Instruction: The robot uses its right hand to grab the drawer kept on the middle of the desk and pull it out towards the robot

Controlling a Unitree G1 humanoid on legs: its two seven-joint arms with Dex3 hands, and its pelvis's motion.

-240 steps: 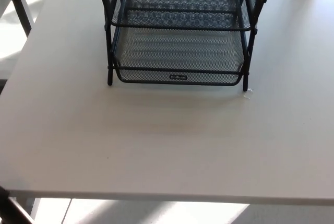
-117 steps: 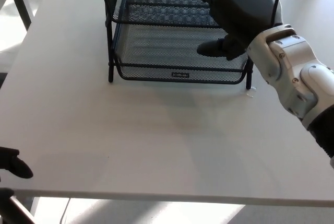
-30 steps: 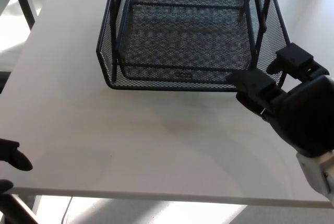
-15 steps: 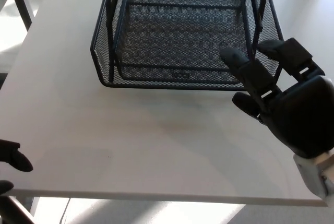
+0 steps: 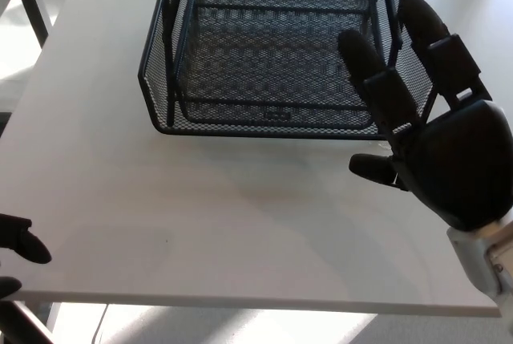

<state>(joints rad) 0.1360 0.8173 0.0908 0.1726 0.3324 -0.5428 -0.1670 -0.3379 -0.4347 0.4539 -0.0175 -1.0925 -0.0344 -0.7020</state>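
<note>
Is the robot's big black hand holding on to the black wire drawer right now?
No, the black right hand has its fingers spread open and lifted off the black wire mesh drawer, gripping nothing.

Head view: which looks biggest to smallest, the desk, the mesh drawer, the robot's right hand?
1. Desk, filling most of the picture.
2. Mesh drawer.
3. Right hand, open; it is nearer the camera, so it probably looks bigger than it is.

One head camera is looking steeply down from above the desk's point(image 5: 240, 224) near edge, facing the far edge, fairly close.
</note>
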